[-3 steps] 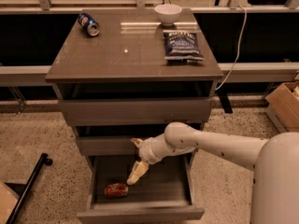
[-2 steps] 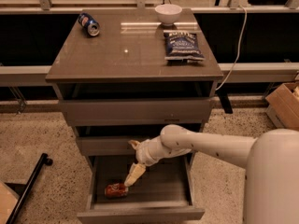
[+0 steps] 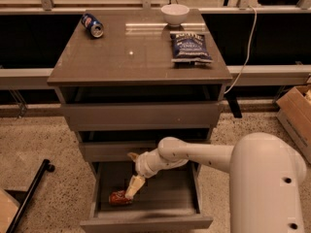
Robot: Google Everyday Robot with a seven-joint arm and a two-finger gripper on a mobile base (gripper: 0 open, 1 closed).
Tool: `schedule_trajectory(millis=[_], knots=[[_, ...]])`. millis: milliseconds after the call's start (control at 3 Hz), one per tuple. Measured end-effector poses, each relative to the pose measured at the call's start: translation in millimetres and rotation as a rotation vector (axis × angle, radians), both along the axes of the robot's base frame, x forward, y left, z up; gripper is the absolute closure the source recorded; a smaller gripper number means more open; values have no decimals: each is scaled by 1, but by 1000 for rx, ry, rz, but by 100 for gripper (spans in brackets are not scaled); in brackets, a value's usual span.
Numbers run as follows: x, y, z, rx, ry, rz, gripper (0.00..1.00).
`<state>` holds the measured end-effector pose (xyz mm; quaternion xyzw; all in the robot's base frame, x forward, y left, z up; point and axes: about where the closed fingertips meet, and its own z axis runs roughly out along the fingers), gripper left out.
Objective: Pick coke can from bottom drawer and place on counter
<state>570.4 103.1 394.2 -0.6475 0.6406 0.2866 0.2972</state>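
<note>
**Gripper drops onto the can in the open drawer**

Over the last second the cream-coloured wedge-shaped gripper (image 3: 131, 192), at the end of the white robot arm (image 3: 194, 154), has sunk lower and edged left. Its tip now sits at the right end of the small, dented red-orange coke can (image 3: 118, 198), touching it or very nearly so. The can has not shifted. It lies on its side toward the front left of the deep grey-brown bottom drawer (image 3: 146, 223), which stands pulled open. The gripper is spread wide open. I judge the reach all but finished and the grasp not yet made. The lift and the carry up to the glossy grey-brown counter (image 3: 136, 57) remain. A blue can (image 3: 92, 25), a white bowl (image 3: 175, 13) and a dark blue snack bag (image 3: 190, 47) already lie there, so the set-down spot needs choosing.
</note>
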Motion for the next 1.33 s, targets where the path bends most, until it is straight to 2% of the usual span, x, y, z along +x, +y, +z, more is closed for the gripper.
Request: schedule_trajectory(millis=[333,667,1000,1333], knots=[[1,7,-38,20,38,14,0],[1,8,-43,23,44,9,0],[-3,16,-62,17,64,10,0],[-7,42,-102,46,98,39,0]])
